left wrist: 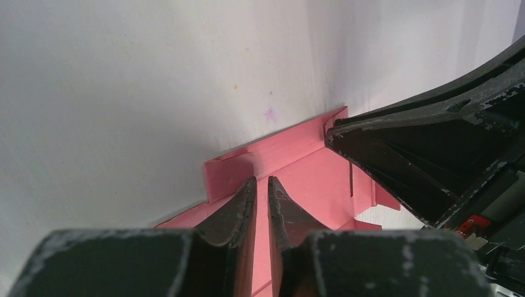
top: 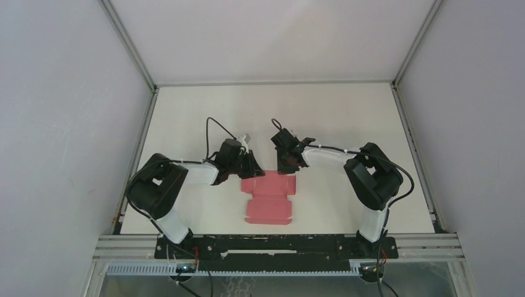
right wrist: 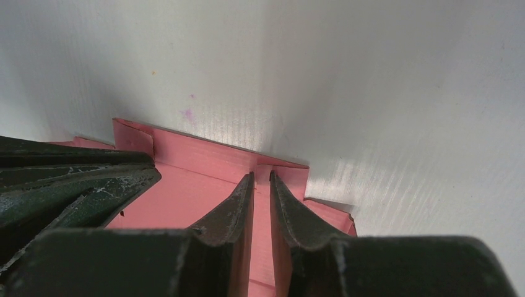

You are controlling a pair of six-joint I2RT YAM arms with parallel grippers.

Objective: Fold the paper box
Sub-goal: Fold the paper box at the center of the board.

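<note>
Lying on the white table (top: 186,117), the paper box (top: 270,199) has its far flap raised. Left pincer (top: 251,166) and right pincer (top: 287,162) crowd that edge, jaws barely parted; whether they pinch card, I cannot tell.

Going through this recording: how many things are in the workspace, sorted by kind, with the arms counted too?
Pink paper box: 1
Robot arms: 2, the left arm and the right arm
Total: 3
</note>
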